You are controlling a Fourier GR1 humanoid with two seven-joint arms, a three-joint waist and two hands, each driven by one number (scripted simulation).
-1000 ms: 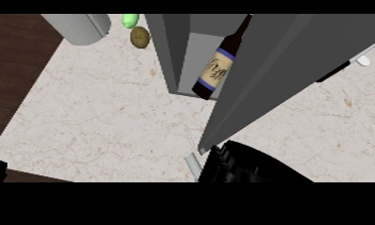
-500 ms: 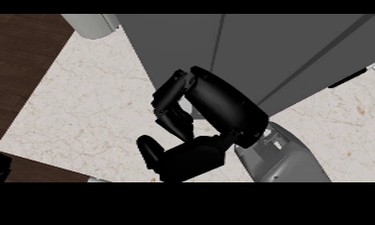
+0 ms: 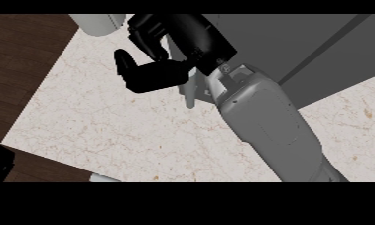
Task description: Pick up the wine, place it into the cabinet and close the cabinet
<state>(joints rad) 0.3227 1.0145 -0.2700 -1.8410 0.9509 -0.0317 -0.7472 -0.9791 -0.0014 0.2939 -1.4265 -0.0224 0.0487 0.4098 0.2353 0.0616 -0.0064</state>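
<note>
Head view: right hand (image 3: 172,45) sits against the grey cabinet (image 3: 293,45) front, fingers (image 3: 147,33) curled, holding nothing visible, likely placed to push the door closed. Wine not visible, presumably inside. Counter (image 3: 110,120) below. Left hand mostly out of view.

Cabinet at the back, hand in front of it.
The cabinet (image 3: 293,45) stands on the counter (image 3: 110,120) at upper right; the right hand (image 3: 172,45) lies over its left edge, a canister (image 3: 99,22) just left.
</note>
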